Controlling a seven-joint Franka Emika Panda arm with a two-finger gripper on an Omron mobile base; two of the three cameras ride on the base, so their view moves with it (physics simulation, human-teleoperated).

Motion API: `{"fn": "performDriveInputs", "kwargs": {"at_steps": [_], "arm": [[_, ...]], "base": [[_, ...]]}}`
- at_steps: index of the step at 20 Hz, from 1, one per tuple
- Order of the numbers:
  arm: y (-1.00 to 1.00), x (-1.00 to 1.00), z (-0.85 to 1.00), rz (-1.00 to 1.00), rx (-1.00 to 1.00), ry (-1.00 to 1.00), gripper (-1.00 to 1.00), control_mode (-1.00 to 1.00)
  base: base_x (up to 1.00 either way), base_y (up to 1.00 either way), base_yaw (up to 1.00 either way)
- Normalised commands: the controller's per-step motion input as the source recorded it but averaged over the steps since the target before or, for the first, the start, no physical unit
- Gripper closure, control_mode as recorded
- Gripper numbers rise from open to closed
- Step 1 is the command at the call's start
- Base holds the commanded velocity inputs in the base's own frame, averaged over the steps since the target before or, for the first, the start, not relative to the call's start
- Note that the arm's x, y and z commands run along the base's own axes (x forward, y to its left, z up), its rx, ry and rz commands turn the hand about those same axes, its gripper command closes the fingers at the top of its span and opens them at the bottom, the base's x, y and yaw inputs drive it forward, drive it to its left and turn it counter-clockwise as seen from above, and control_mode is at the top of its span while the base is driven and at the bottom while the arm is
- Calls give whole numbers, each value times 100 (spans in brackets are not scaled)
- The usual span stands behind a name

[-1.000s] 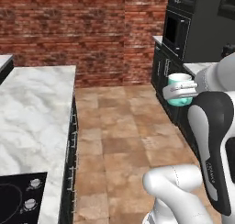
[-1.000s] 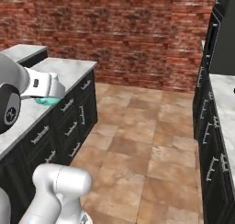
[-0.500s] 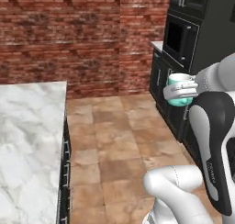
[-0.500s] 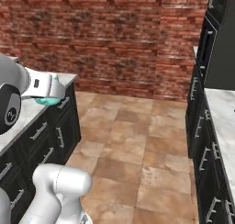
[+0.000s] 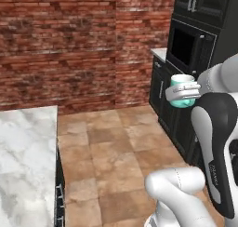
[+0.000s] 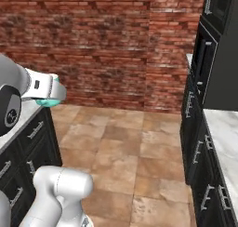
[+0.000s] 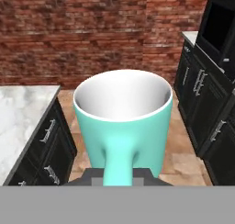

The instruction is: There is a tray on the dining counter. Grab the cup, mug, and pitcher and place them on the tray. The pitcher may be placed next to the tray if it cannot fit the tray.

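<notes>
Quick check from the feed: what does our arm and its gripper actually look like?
A glossy white arm of rounded, tube-like segments with dark charcoal joint sections; one carries small pale lettering, too small to read. The white, boxy gripper ends the arm. No cables show.

Your claw (image 5: 184, 94) holds the mug (image 7: 123, 122) up in the air, upright, handle turned back toward the hand. Below the claw lies open floor (image 5: 121, 151). Ahead of it stands the brick wall (image 5: 83, 44). To its left sits a marble counter (image 7: 20, 117); to its right, cabinets (image 7: 209, 113) with an oven (image 5: 188, 47) above them.
</notes>
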Motion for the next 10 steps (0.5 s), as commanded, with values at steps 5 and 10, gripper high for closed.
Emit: {"fn": "performDriveInputs", "kwargs": {"at_steps": [5, 10], "arm": [[0, 0, 0, 0, 0, 0, 100, 100], [0, 0, 0, 0, 0, 0, 100, 100]], "base": [[100, 0, -9], [100, 0, -7]]}}
